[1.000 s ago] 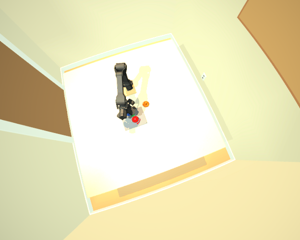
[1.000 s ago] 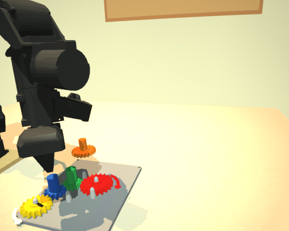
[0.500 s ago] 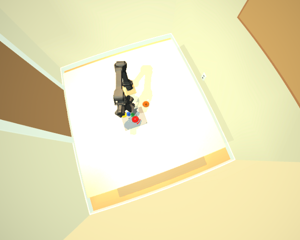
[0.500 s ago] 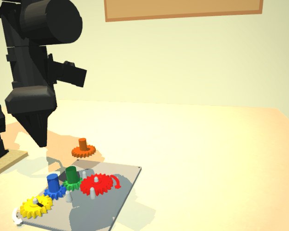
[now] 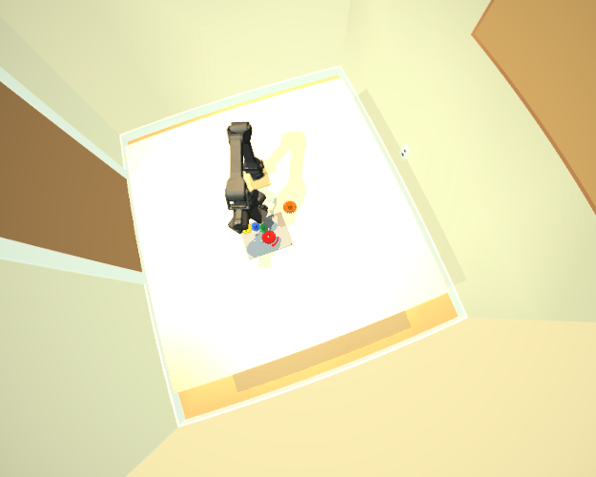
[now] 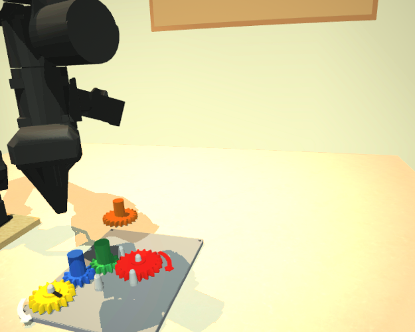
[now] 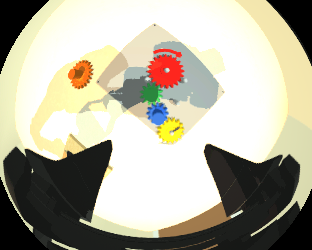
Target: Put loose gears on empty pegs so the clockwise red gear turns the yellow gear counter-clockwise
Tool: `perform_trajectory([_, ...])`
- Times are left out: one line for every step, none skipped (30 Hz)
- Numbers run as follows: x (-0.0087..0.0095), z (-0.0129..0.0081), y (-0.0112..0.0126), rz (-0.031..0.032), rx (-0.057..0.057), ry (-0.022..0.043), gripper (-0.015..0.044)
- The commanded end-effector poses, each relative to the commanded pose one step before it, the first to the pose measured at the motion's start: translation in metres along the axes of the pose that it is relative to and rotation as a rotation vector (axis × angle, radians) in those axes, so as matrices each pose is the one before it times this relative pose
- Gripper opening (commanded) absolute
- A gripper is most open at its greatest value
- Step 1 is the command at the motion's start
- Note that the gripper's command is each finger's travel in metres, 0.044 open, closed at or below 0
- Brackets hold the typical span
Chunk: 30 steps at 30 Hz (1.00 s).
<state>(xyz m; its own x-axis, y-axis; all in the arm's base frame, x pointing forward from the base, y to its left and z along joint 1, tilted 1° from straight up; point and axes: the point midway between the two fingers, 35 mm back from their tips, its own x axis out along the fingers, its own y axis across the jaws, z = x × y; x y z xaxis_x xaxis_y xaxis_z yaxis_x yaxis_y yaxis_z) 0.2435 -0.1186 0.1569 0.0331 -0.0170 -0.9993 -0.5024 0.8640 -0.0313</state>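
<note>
The red gear (image 5: 270, 237) (image 6: 129, 264) (image 7: 165, 75) and the yellow gear (image 6: 43, 298) (image 7: 166, 136) sit on the grey board (image 6: 135, 311) (image 7: 155, 35). A green gear (image 6: 103, 251) (image 7: 151, 93) stands flat beside the red gear, their teeth close together. A blue gear (image 6: 76, 264) (image 7: 158, 114) sits flat between the green and yellow gears, its teeth at both. An orange gear (image 5: 289, 206) (image 6: 119, 216) (image 7: 82, 74) stands on the table off the board. My gripper (image 7: 160, 148) is open and empty, raised above and to the side of the board.
Empty pegs show in the exterior view: one peg (image 6: 98, 283) near the blue gear, one peg (image 6: 133, 277) in front of the red gear, and one peg (image 6: 121, 251) behind, between green and red. The arm's wooden base (image 6: 21, 220) is at the left.
</note>
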Motion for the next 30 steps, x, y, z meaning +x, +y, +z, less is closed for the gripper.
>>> perform_trajectory([-0.00033, -0.00017, 0.00036, 0.00145, -0.0002, 0.0006, 0.044])
perform_trajectory([0.0, 0.0, 0.0, 0.0, 0.0, 0.0, 0.044])
perform_trajectory([0.0, 0.0, 0.0, 0.0, 0.0, 0.0, 0.044])
perform_trajectory([0.0, 0.0, 0.0, 0.0, 0.0, 0.0, 0.044])
perform_trajectory([0.0, 0.0, 0.0, 0.0, 0.0, 0.0, 0.044])
perform_trajectory([0.0, 0.0, 0.0, 0.0, 0.0, 0.0, 0.044])
perform_trajectory([0.0, 0.0, 0.0, 0.0, 0.0, 0.0, 0.044])
perform_trajectory([0.0, 0.0, 0.0, 0.0, 0.0, 0.0, 0.044])
perform_trajectory([0.0, 0.0, 0.0, 0.0, 0.0, 0.0, 0.044])
perform_trajectory([0.0, 0.0, 0.0, 0.0, 0.0, 0.0, 0.044])
perform_trajectory([0.0, 0.0, 0.0, 0.0, 0.0, 0.0, 0.044])
perform_trajectory([0.0, 0.0, 0.0, 0.0, 0.0, 0.0, 0.044])
perform_trajectory([0.0, 0.0, 0.0, 0.0, 0.0, 0.0, 0.044])
perform_trajectory([0.0, 0.0, 0.0, 0.0, 0.0, 0.0, 0.044])
perform_trajectory([0.0, 0.0, 0.0, 0.0, 0.0, 0.0, 0.044])
perform_trajectory([0.0, 0.0, 0.0, 0.0, 0.0, 0.0, 0.044])
perform_trajectory([0.0, 0.0, 0.0, 0.0, 0.0, 0.0, 0.044])
perform_trajectory([0.0, 0.0, 0.0, 0.0, 0.0, 0.0, 0.044])
perform_trajectory([0.0, 0.0, 0.0, 0.0, 0.0, 0.0, 0.044])
perform_trajectory([0.0, 0.0, 0.0, 0.0, 0.0, 0.0, 0.044])
perform_trajectory([0.0, 0.0, 0.0, 0.0, 0.0, 0.0, 0.044])
perform_trajectory([0.0, 0.0, 0.0, 0.0, 0.0, 0.0, 0.044])
perform_trajectory([0.0, 0.0, 0.0, 0.0, 0.0, 0.0, 0.044])
perform_trajectory([0.0, 0.0, 0.0, 0.0, 0.0, 0.0, 0.044])
perform_trajectory([0.0, 0.0, 0.0, 0.0, 0.0, 0.0, 0.044])
perform_trajectory([0.0, 0.0, 0.0, 0.0, 0.0, 0.0, 0.044])
perform_trajectory([-0.0003, 0.00191, 0.00092, 0.00011, 0.0, -0.00021, 0.044])
perform_trajectory([-0.0009, 0.0057, 0.00287, 0.00034, 0.0, -0.00062, 0.044])
perform_trajectory([-0.0015, 0.00938, 0.00511, 0.00059, 0.0001, -0.00103, 0.044])
perform_trajectory([-0.00185, 0.01139, 0.00689, 0.00079, 0.0001, -0.00125, 0.044])
